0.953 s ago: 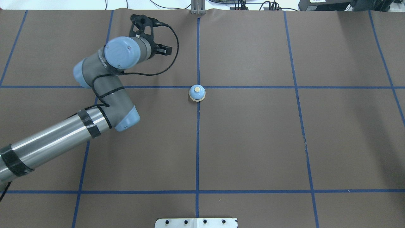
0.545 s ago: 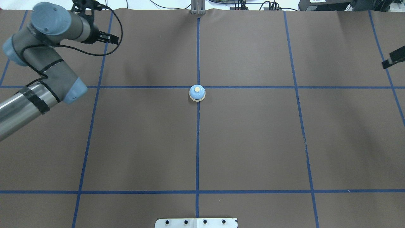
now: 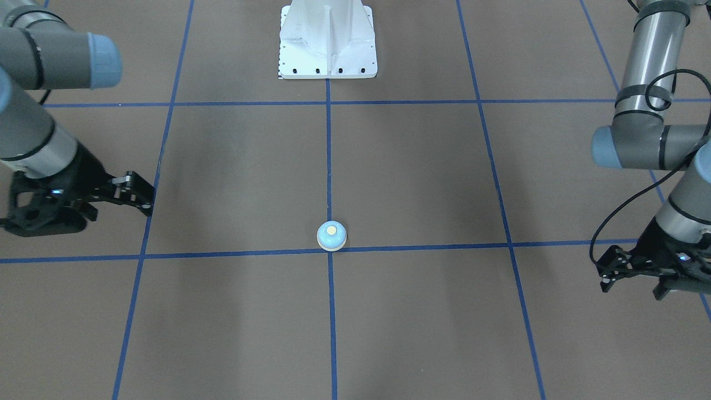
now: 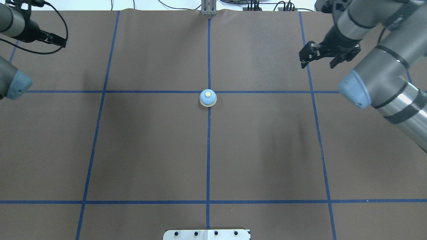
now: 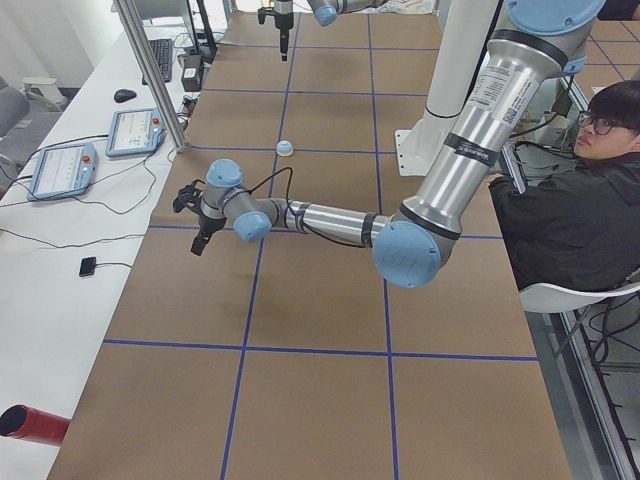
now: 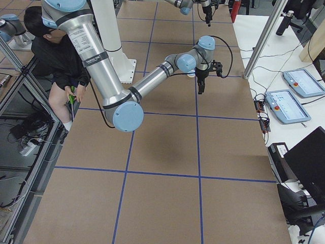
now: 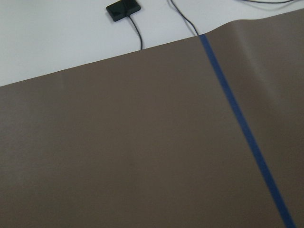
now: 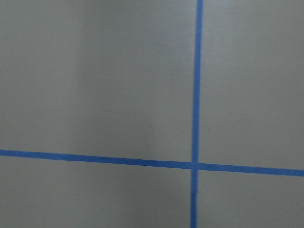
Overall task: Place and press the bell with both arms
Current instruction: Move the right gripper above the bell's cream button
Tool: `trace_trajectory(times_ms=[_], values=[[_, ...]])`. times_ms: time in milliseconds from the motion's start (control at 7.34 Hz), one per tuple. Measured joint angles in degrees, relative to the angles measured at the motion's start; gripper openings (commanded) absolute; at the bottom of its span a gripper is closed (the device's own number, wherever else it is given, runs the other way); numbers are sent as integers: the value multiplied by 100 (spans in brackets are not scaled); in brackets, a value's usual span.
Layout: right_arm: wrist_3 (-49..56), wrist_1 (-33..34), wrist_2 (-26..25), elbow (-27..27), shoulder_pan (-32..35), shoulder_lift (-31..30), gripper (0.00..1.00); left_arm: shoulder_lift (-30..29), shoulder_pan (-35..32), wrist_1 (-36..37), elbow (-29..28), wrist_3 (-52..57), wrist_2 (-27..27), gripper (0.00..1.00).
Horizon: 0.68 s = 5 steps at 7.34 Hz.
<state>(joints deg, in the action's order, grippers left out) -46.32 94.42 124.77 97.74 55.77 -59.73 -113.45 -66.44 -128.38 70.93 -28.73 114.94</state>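
Bell (image 4: 207, 98) upright at tabletop (image 4: 260, 150) centre; left hand (image 4: 61, 42) and right hand (image 4: 304, 59) flank it, well apart, both empty; fingers wide open.

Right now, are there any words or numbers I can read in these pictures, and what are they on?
No text here can be read.
Label on the left arm: print too small to read.
Label on the right arm: too small to read.
Screens of the tablets beside the table: too small to read.
Bell: no writing shows on it.
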Motion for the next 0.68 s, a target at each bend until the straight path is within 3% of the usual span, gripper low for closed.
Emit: trace_trajectory(times_ms=[136, 409, 545, 681], values=[[-467, 12, -153, -266, -296, 384, 77, 323, -224, 324, 259, 355, 110, 100], [-980, -2, -345, -851, -703, 1019, 59, 1063, -628, 1295, 1044, 1250, 167, 100], [-1102, -41, -402, -1154, -855, 1275, 42, 1455, -784, 1526, 1345, 1559, 174, 100], [-1241, -226, -475, -1461, -1006, 1487, 15, 1830, -957, 1616, 1562, 1913, 176, 100]])
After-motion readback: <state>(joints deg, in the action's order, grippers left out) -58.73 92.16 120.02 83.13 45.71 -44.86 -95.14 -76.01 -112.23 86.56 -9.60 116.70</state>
